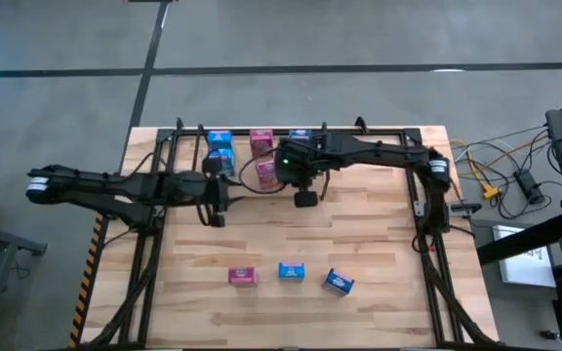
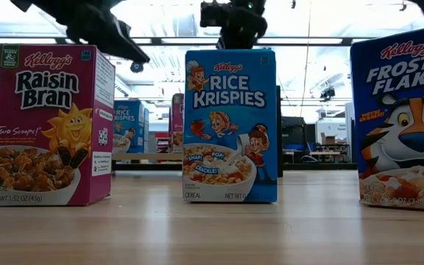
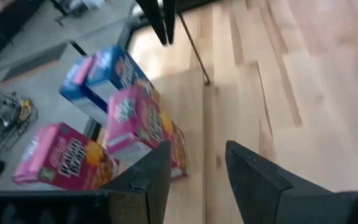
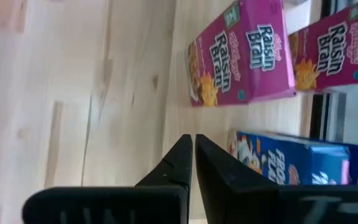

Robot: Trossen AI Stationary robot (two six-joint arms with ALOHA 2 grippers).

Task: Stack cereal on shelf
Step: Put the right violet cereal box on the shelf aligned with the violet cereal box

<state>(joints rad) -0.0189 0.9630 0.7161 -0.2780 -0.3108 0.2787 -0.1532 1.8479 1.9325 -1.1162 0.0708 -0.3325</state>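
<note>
Pink and blue cardboard cereal boxes (image 1: pixel 292 272) wait on the wood counter (image 1: pixel 359 244); right claw (image 4: pixel 193 146) pinched together empty, left claw (image 3: pixel 194 163) apart, both near the black wire shelf (image 1: pixel 261 136) and could topple boxes stacked there

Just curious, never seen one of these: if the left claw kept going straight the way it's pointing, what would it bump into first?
Probably the bare wooden table: the left gripper, fingers apart, points down at it. The pink cereal box lies beside that line, though depth is unclear.

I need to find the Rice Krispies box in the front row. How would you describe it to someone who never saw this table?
Start at the wooden table and go to its near edge, away from the shelf, where three small cereal boxes stand in a row. Take the middle one, the Rice Krispies box: blue, between the magenta Raisin Bran box and the angled blue Frosted Flakes box.
</note>
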